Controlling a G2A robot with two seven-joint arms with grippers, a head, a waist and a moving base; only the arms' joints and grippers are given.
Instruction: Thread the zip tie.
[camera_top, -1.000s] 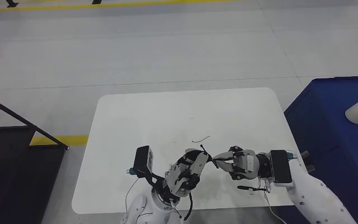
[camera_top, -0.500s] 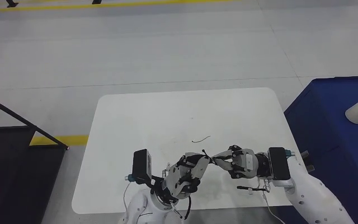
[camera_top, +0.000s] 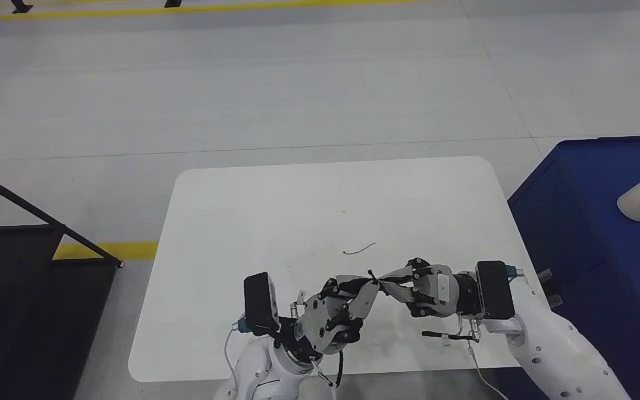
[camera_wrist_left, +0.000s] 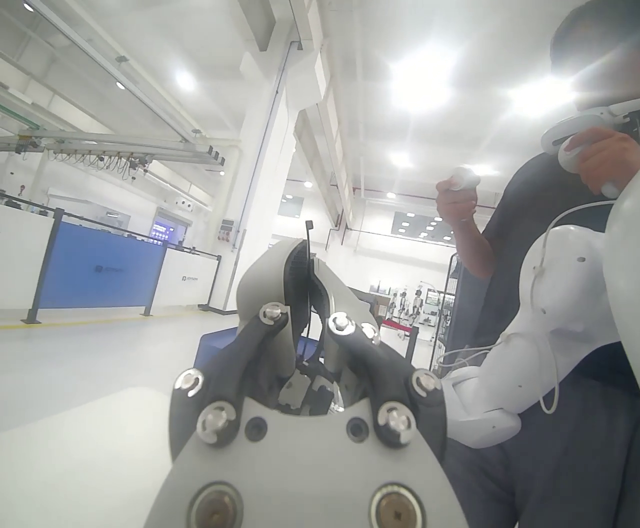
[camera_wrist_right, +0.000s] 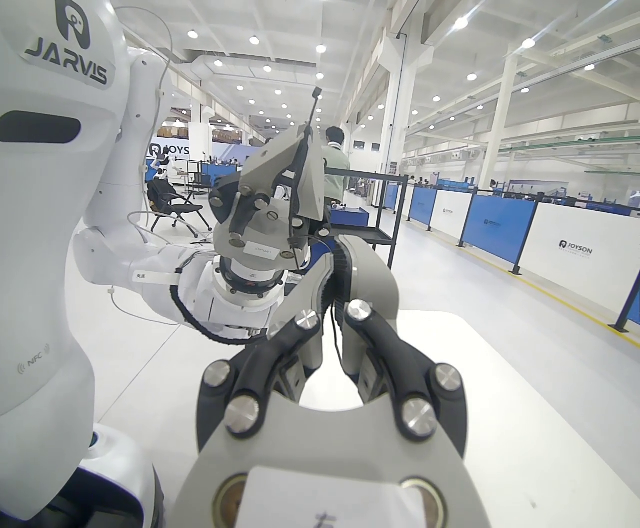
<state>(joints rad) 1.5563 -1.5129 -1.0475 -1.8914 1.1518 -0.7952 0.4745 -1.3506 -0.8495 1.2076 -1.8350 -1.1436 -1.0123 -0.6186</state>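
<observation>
A thin black zip tie (camera_top: 371, 274) is held between both grippers above the near part of the white table (camera_top: 300, 210). My left gripper (camera_wrist_left: 305, 250) is shut on the zip tie (camera_wrist_left: 309, 235), whose small square head sticks out past the fingertips. In the right wrist view the left gripper (camera_wrist_right: 302, 135) stands just beyond my right gripper (camera_wrist_right: 336, 265), the zip tie (camera_wrist_right: 313, 105) pointing up out of it. The right gripper is shut on a thin black strand that runs down between its fingers. In the top view the left gripper (camera_top: 366, 289) and the right gripper (camera_top: 392, 285) almost touch.
A second, loose zip tie (camera_top: 358, 247) lies curved on the table just beyond the grippers. A dark blue bin (camera_top: 590, 210) stands off the table's right side. A black frame (camera_top: 40, 300) stands at the left. The far part of the table is bare.
The left arm has shifted right and turned, carrying the tie's head a little toward the right gripper. The right gripper has edged left, so the two now sit closer together.
</observation>
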